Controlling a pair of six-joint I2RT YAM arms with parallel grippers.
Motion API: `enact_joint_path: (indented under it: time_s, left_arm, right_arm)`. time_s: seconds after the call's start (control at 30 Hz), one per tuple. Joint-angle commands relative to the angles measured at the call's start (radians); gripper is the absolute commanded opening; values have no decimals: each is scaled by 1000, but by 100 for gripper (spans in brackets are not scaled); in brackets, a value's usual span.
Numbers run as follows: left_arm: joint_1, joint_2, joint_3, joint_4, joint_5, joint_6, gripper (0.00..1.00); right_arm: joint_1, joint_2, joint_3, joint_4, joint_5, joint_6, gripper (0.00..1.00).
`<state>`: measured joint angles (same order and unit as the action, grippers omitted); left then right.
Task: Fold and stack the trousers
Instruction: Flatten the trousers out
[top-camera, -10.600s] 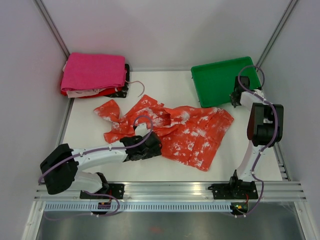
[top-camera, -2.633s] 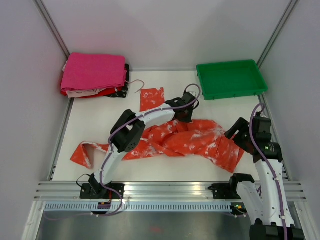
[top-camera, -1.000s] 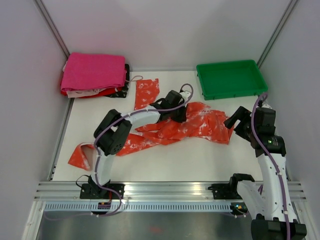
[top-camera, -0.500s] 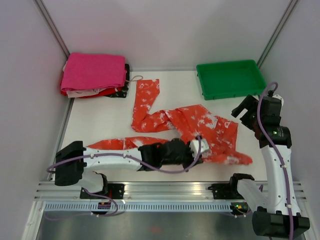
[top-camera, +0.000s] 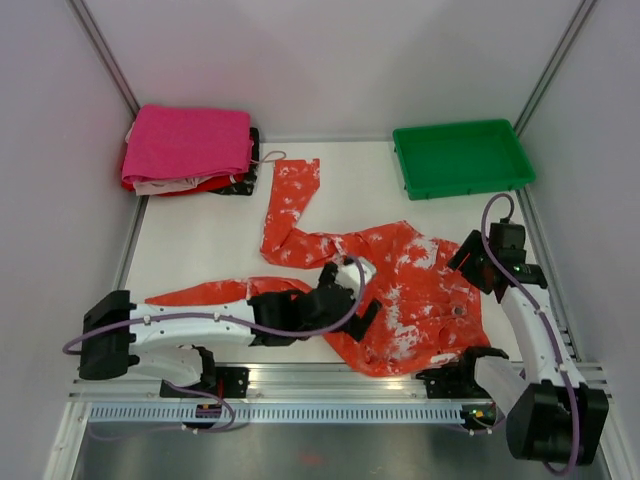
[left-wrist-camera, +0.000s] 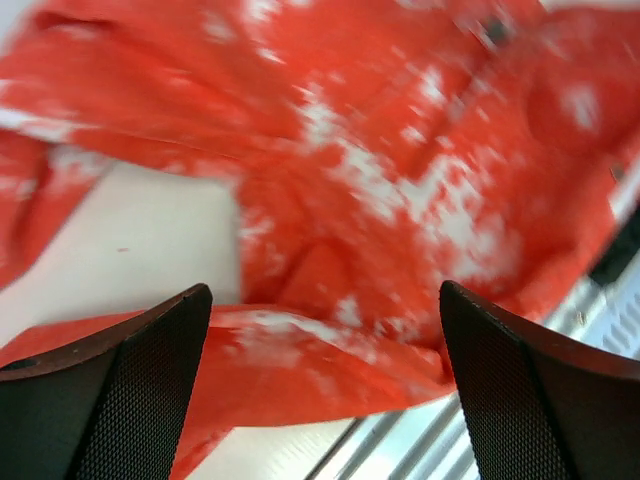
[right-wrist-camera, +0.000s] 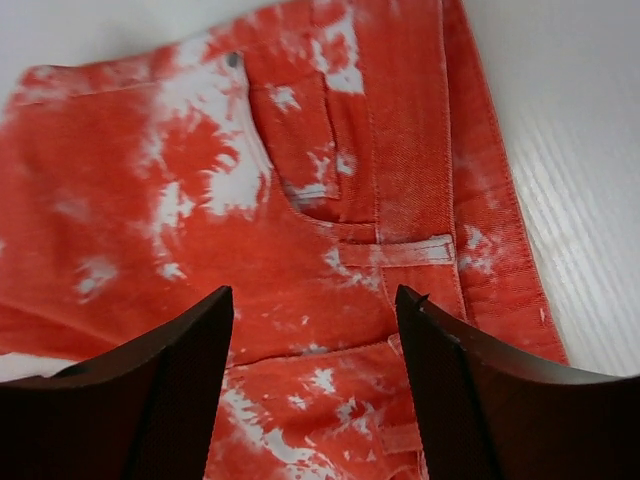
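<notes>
The orange-red trousers (top-camera: 410, 300) with white blotches lie spread on the table. Their waist is at the near right, one leg runs to the back (top-camera: 293, 190) and the other to the left (top-camera: 200, 293). My left gripper (top-camera: 365, 312) hovers well above the seat, wide open with nothing between its fingers. In the left wrist view the trousers (left-wrist-camera: 400, 180) fill the frame under the left gripper (left-wrist-camera: 322, 290). My right gripper (top-camera: 464, 262) is open at the waist's right edge. In the right wrist view it (right-wrist-camera: 312, 295) stands just above the waistband and pocket (right-wrist-camera: 320, 160).
A folded pink and red stack (top-camera: 188, 145) sits at the back left corner. A green tray (top-camera: 460, 158) stands at the back right. The metal rail (top-camera: 330, 380) runs along the near edge, right by the trousers' waist. White walls close in both sides.
My left gripper has risen above the trousers, which now lie flatter at the near right. The right arm has come to the waist and its jaws have narrowed a little.
</notes>
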<state>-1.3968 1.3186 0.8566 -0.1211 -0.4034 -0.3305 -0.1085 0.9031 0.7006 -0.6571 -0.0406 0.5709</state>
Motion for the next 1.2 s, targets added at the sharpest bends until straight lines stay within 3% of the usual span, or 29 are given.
enact_joint_path:
  time_s: [0.0, 0.17, 0.33, 0.47, 0.6, 0.63, 0.7, 0.77, 1.0, 1.17]
  left_arm:
    - [141, -62, 97, -199, -146, -215, 100]
    - [232, -168, 42, -229, -120, -268, 100]
    - [252, -246, -2, -319, -149, -329, 100]
    - [307, -275, -1, -558, -207, -485, 100]
    - [425, -331, -57, -585, -155, -528, 100]
    - [452, -341, -65, -577, -114, -528, 100]
    - [533, -355, -70, -572, -74, -536, 100]
    - [609, -342, -67, -574, -58, -544, 100]
    - [806, -181, 13, -505, 5, -464, 100]
    - [985, 0, 134, -416, 67, -443, 100]
  right_arm:
    - [-2, 95, -65, 177, 11, 1, 71]
    - [-2, 317, 3, 202, 190, -42, 69]
    - [-2, 436, 5, 302, 235, -45, 68]
    - [-2, 542, 10, 353, 225, -74, 60]
    - [-3, 632, 14, 398, 228, -98, 46]
    - [-2, 661, 17, 421, 228, -103, 37]
    - [-5, 700, 30, 442, 243, -108, 33]
    - [-8, 723, 57, 450, 277, -124, 26]
    - [-114, 835, 220, 456, 329, -180, 20]
    - [-253, 881, 290, 514, 145, -123, 16]
